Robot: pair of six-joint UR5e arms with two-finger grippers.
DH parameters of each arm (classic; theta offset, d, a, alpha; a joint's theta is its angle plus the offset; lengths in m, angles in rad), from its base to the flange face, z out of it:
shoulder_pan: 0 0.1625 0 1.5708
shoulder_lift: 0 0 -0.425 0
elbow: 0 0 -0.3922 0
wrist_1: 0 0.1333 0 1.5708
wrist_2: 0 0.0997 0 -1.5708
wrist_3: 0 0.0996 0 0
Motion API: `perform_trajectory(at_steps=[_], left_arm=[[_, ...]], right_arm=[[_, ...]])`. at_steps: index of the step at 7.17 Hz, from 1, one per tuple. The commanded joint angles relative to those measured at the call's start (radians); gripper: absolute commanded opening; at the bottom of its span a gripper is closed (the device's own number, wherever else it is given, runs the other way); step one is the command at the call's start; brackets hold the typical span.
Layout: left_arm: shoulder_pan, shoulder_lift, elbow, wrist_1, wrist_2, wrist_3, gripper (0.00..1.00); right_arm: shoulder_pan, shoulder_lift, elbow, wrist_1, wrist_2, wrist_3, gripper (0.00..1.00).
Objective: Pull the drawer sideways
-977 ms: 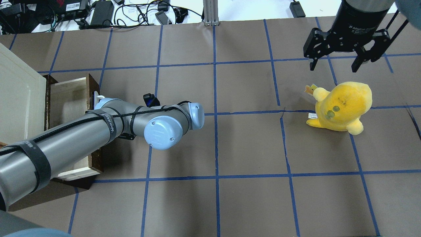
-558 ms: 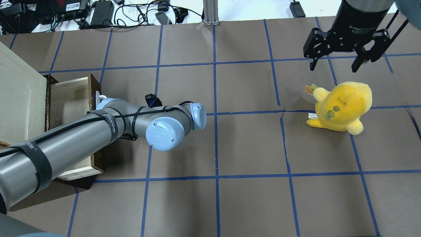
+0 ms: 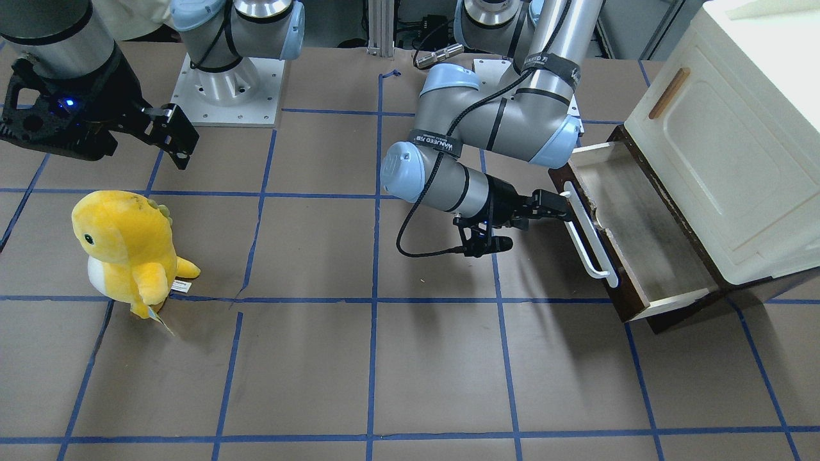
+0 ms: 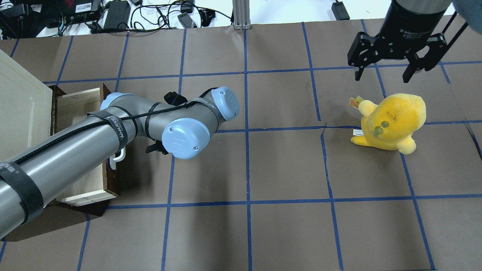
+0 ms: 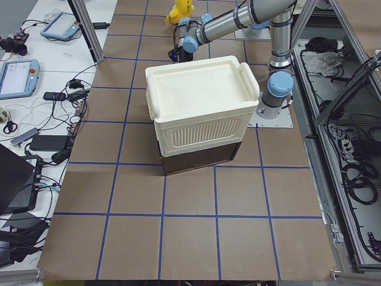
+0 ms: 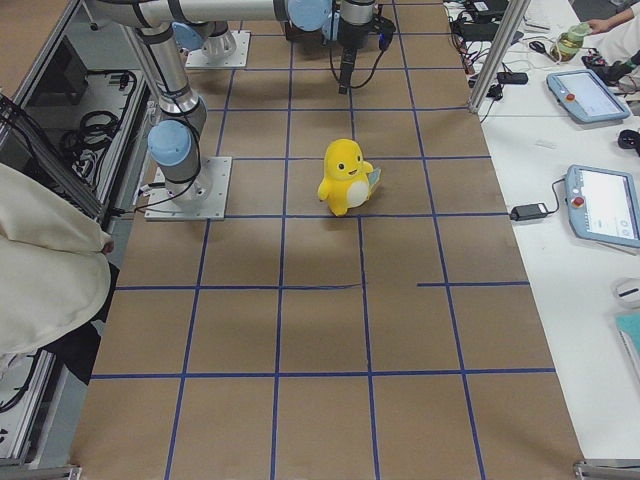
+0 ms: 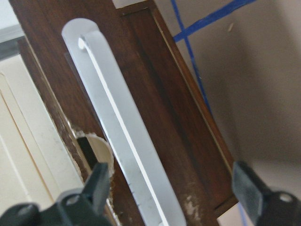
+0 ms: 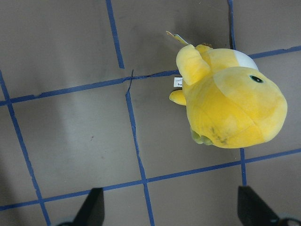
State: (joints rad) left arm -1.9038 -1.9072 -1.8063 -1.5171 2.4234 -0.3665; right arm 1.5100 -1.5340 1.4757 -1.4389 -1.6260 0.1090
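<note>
My left claw (image 3: pixel 559 207) is spread wide just at the white handle (image 3: pixel 589 242) of the drawer (image 3: pixel 640 230), clamping nothing. The drawer stands open beneath the cream cabinet (image 3: pixel 724 147) at the left end of the table (image 3: pixel 416 371). My right claw (image 4: pixel 382 78), also spread, hangs near a yellow plush (image 4: pixel 391 120), well apart from the drawer. The strap (image 4: pixel 119 130) on my left arm reads "WANJEED".

This is a robotics lab: two grey industrial arms (image 3: pixel 512 125) stand bolted to metal base plates (image 3: pixel 269 109) at a table (image 4: pixel 286 233) papered brown and gridded with blue tape (image 4: pixel 247 169), while teach pendants (image 6: pixel 601 205), power bricks (image 4: pixel 116 15) and tangled cables (image 4: pixel 158 15) crowd white benches (image 6: pixel 540 270) alongside.
</note>
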Motion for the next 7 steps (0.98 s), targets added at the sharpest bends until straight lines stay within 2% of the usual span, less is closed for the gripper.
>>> perform_trajectory(at_steps=[1, 3, 4, 5, 7], left_arm=[[-0.003, 0.106, 0.090, -0.005, -0.234, 0.087, 1.00], [0.012, 0.228, 0.163, -0.017, -0.500, 0.133, 1.00], [0.028, 0.284, 0.188, -0.021, -0.592, 0.135, 1.00], [0.069, 0.336, 0.211, -0.026, -0.689, 0.185, 0.99], [0.226, 0.408, 0.216, -0.083, -0.838, 0.246, 0.98]], right_arm=[[-0.001, 0.000, 0.000, 0.000, 0.000, 0.000, 1.00], [0.001, 0.000, 0.000, 0.000, 0.000, 0.000, 1.00], [0.001, 0.000, 0.000, 0.000, 0.000, 0.000, 1.00], [-0.001, 0.000, 0.000, 0.000, 0.000, 0.000, 1.00], [0.001, 0.000, 0.000, 0.000, 0.000, 0.000, 1.00]])
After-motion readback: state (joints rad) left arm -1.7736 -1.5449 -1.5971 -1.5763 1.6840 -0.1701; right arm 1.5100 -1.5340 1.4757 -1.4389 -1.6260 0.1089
